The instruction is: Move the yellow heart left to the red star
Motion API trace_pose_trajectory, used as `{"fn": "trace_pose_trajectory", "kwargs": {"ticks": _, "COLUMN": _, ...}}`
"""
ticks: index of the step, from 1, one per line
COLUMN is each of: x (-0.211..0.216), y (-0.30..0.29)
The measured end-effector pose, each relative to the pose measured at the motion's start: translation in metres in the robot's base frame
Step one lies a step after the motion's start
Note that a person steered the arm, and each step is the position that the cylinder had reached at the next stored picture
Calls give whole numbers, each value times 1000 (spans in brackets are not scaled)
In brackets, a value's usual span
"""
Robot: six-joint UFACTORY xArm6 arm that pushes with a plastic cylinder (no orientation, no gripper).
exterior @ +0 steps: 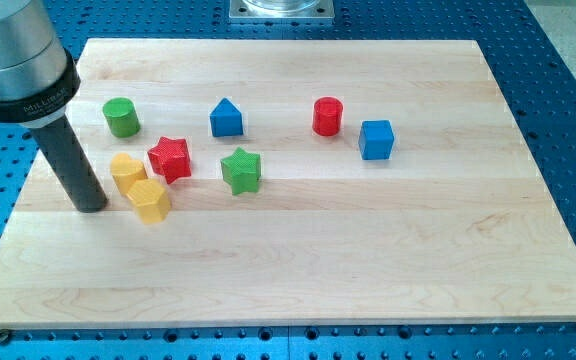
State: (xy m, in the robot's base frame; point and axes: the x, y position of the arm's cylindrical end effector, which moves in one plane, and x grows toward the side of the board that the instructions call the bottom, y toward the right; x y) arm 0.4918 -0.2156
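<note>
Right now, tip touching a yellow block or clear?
Clear. My tip rests on the board left of both yellow blocks, with bare wood between.

You see a pale wooden board with fine straight grain and a smooth, faintly satin finish. It lies on a blue metal table dotted with holes. The blocks look like matt plastic: the red star, green star and yellow heart show fine ribbed layer lines. The rod above my tip is dull black; its collar is brushed grey metal.
</note>
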Motion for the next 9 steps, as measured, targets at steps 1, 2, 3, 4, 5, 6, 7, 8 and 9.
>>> {"fn": "trace_pose_trajectory", "kwargs": {"ticks": 1, "x": 3, "y": 1}}
{"fn": "trace_pose_trajectory", "kwargs": {"ticks": 2, "x": 3, "y": 1}}
{"fn": "trace_pose_trajectory", "kwargs": {"ticks": 3, "x": 3, "y": 3}}
{"fn": "trace_pose_trajectory", "kwargs": {"ticks": 4, "x": -1, "y": 3}}
{"fn": "trace_pose_trajectory", "kwargs": {"ticks": 5, "x": -20, "y": -4}}
{"fn": "trace_pose_trajectory", "kwargs": {"ticks": 6, "x": -23, "y": 0}}
{"fn": "trace_pose_trajectory", "kwargs": {"ticks": 7, "x": -34, "y": -3}}
{"fn": "trace_pose_trajectory", "kwargs": {"ticks": 8, "x": -28, "y": 2}}
{"fn": "trace_pose_trajectory", "kwargs": {"ticks": 9, "x": -7, "y": 24}}
